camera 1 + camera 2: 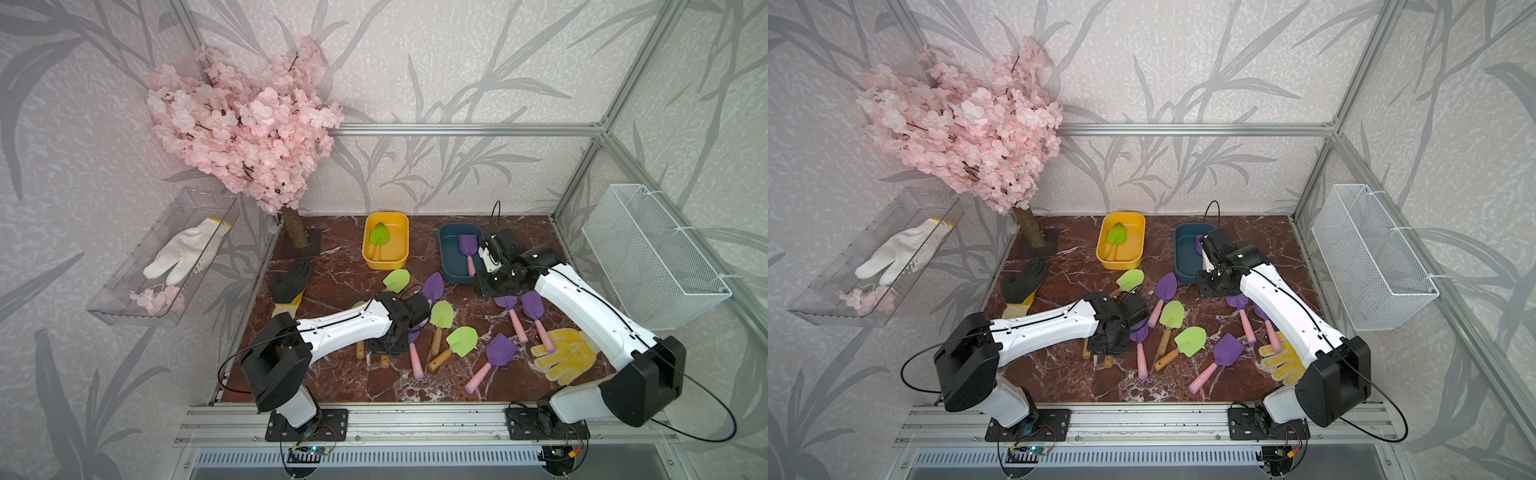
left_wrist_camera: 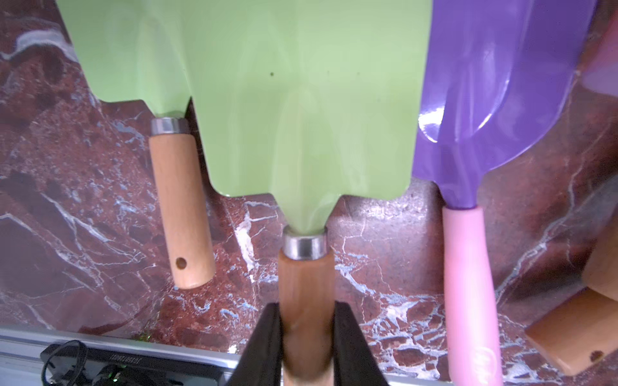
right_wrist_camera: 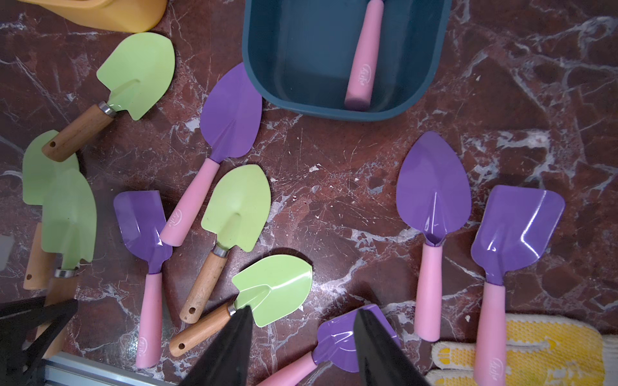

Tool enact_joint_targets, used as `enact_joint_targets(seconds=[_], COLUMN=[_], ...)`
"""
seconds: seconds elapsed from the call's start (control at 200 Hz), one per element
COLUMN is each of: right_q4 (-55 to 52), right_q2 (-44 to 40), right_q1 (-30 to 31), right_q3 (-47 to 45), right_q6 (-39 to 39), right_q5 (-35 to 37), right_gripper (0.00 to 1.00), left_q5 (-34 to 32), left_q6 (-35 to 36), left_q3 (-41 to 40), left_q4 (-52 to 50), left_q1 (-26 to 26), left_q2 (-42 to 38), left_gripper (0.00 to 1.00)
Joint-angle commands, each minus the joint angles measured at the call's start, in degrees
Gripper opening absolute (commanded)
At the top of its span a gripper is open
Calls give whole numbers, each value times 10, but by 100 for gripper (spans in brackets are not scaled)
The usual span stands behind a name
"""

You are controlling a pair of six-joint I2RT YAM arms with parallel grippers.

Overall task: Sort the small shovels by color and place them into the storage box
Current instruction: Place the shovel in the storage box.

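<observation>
My left gripper (image 2: pixel 307 307) is shut on the wooden handle of a green shovel (image 2: pixel 307 117), whose blade overlaps a second green shovel (image 2: pixel 180 207). A purple shovel (image 2: pixel 501 83) lies alongside. In both top views this gripper (image 1: pixel 388 343) (image 1: pixel 1106 345) is low at the middle left. My right gripper (image 3: pixel 304 309) hangs open and holds nothing, above a green shovel (image 3: pixel 274 287) and a purple one (image 3: pixel 337 337), near the blue box (image 1: pixel 446 266). That box holds one purple shovel (image 1: pixel 468 247). The yellow box (image 1: pixel 368 257) holds one green shovel (image 1: pixel 378 237). Several more shovels lie loose.
A black glove (image 1: pixel 291 282) lies at the left and a yellow glove (image 1: pixel 565 353) at the front right under the right arm. The blossom tree's trunk (image 1: pixel 295 232) stands at the back left. A clear tray (image 1: pixel 124 307) and a mesh basket (image 1: pixel 652 257) hang on the side walls.
</observation>
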Motion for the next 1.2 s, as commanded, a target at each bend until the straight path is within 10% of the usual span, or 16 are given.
enact_joint_targets(seconds=[0.0,0.44,0.755,1.195], right_q4=[8,4,1,-11], right_q2=[-9,-17,-30,-35], right_q1=[1,1,0,-1], right_q3=[2,4,-10,-25], right_q6=[1,-3,-2,-5], right_q5=[7,9,2,-6], right_gripper=[54,54,54,54], left_q5=[-30,-120,-109,-28], left_q6=[-6,24,159,293], left_q3=[26,175,336,834], left_q4=[-53,-188,-145,-195], left_q1=[-3,17,134,265], left_q2=[-25,-29,6,324], left_gripper=[23,21,18,15])
